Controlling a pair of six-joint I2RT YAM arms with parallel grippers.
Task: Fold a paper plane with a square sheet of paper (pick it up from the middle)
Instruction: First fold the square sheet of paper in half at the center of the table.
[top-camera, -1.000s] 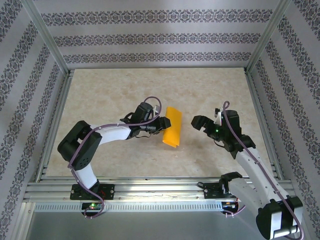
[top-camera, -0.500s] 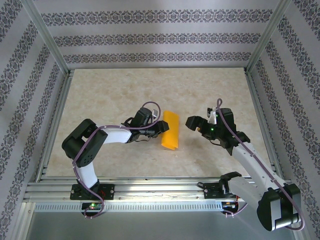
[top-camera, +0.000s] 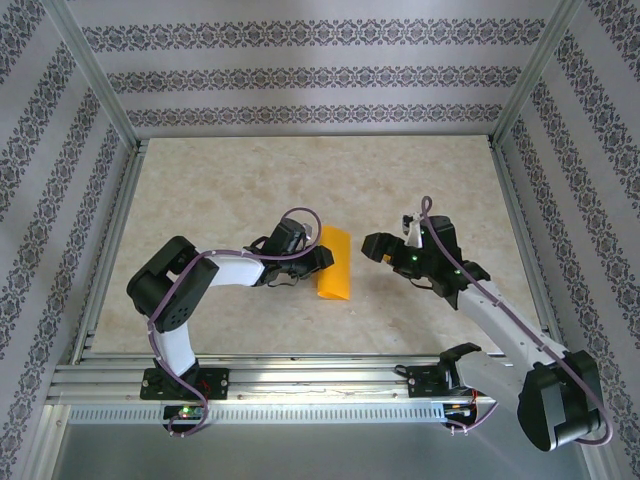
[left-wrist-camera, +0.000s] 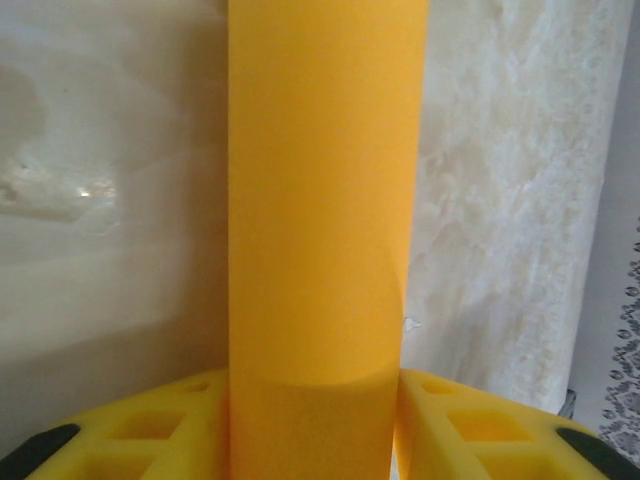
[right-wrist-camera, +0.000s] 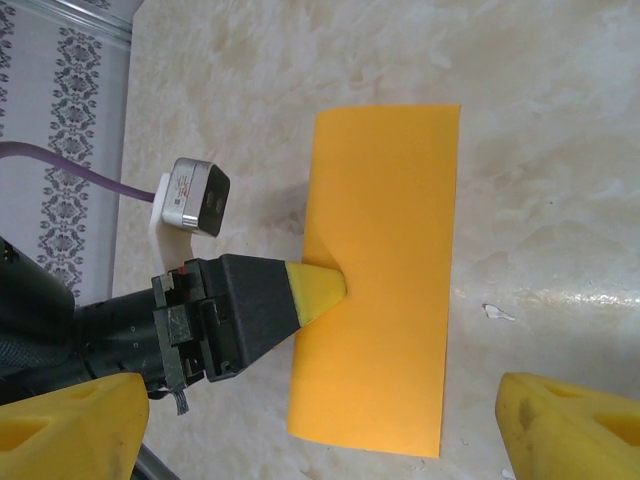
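The square sheet of paper (top-camera: 333, 263) is orange-yellow and folded into a long rectangle lying on the table's middle. My left gripper (top-camera: 318, 258) is part open around its left long edge. In the left wrist view the sheet (left-wrist-camera: 325, 200) runs straight up between my yellow fingers (left-wrist-camera: 150, 435). The right wrist view looks down on the sheet (right-wrist-camera: 385, 300) with the left gripper's yellow fingertip (right-wrist-camera: 318, 290) pressed on its edge. My right gripper (top-camera: 375, 245) hovers open just right of the sheet, apart from it, its fingers (right-wrist-camera: 70, 430) at the lower corners of that view.
The marble-patterned table (top-camera: 200, 190) is ringed by an aluminium frame (top-camera: 110, 110) and patterned walls. A small white scrap (right-wrist-camera: 497, 313) lies on the table right of the sheet. A purple cable (top-camera: 300, 215) loops over the left wrist.
The left gripper has drawn the sheet slightly toward the near left and laid it flatter. The right gripper has moved left, closer to the sheet.
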